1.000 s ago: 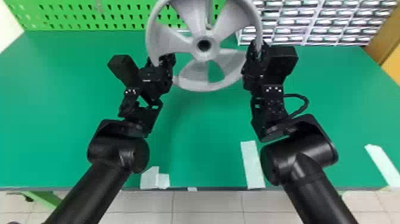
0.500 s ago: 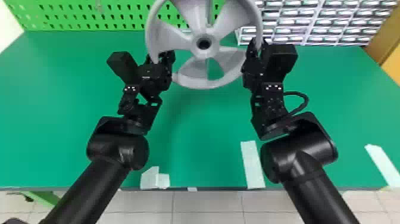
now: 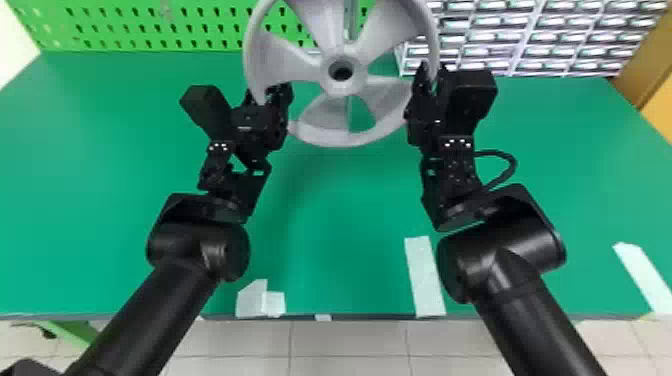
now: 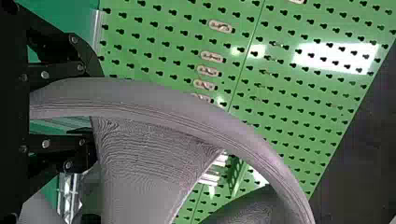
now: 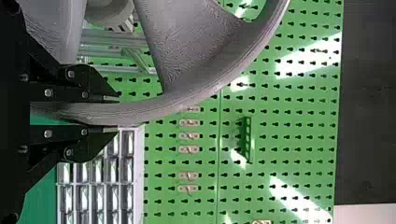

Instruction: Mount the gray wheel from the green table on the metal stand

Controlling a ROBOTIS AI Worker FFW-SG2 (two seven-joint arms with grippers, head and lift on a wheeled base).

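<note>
The gray wheel is held above the table between both arms, its dark hub hole facing the head camera. My left gripper is shut on the left rim; in the left wrist view, the gripper has one finger on each side of the wheel's rim. My right gripper is shut on the right rim; in the right wrist view, the gripper pinches the wheel closely. Behind the wheel are metal bars of the stand, partly hidden by it.
The green table lies below, with white tape pieces near its front edge. A green pegboard stands at the back, beside a rack of small clear drawers at back right.
The wheel has shifted very slightly toward the back of the table, and both grippers have moved a little with it, keeping their hold on the rim.
</note>
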